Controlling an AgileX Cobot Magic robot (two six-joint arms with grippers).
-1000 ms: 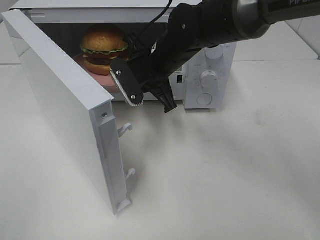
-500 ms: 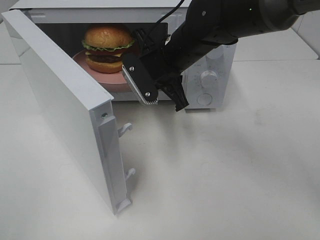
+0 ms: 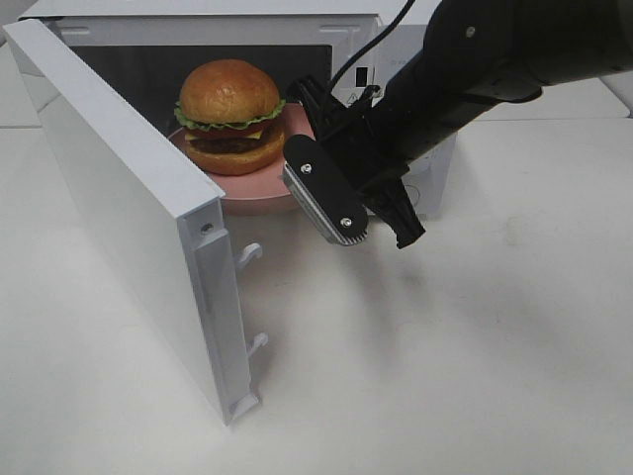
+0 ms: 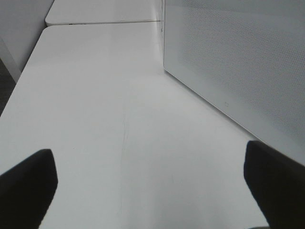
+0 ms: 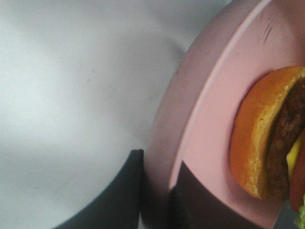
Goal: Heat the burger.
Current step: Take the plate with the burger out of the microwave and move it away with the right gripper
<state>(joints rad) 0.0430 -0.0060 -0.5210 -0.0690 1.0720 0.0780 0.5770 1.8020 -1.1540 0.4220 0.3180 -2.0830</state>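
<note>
One end effector works: right end effector [image 3: 374, 230] pinches the pink plate [image 3: 259, 190] rim at 3 o'clock, carrying the burger [image 3: 231, 116] through the microwave [image 3: 213, 30] mouth; left end effector [image 4: 147, 191] spread, idle over table [image 4: 109, 124].

Microwave [image 3: 396, 40] at the desk's [image 3: 475, 376] rear, its door [image 3: 129, 208] swung out to the left. Burger [image 3: 232, 114] on a plate [image 3: 262, 193] at the microwave's opening. Right tool [image 3: 371, 228] at the plate's right rim, clamped on it; left tool [image 4: 152, 191] outside the door, above the desk.
</note>
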